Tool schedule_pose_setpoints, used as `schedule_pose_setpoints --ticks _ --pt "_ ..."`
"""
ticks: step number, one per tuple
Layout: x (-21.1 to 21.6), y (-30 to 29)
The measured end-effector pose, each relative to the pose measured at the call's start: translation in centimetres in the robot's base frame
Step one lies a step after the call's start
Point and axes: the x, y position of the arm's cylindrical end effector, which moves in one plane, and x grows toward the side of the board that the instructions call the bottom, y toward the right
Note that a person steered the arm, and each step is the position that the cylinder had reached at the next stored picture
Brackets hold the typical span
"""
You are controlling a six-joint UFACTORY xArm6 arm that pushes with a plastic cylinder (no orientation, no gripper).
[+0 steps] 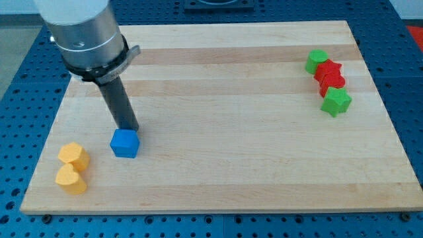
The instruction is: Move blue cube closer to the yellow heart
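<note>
The blue cube [125,143] lies on the wooden board [225,106] at the lower left. My tip [130,128] stands just above it in the view, touching or nearly touching its upper edge. Two yellow blocks lie at the view's left of the cube: one [73,155] close to it, the other [71,178] just below that one. The lower of them is the yellow heart. A gap of bare wood separates the cube from the nearer yellow block.
At the view's upper right stands a tight cluster: a green block [316,61], a red block [328,70], a second red block [332,82] and a green block [336,102]. The arm's grey body [86,33] fills the upper left.
</note>
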Motion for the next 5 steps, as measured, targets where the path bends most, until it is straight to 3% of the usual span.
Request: schedule_pose_setpoints --ticks 2,5 --pt "2.0 3.0" --pt "2.9 -1.0"
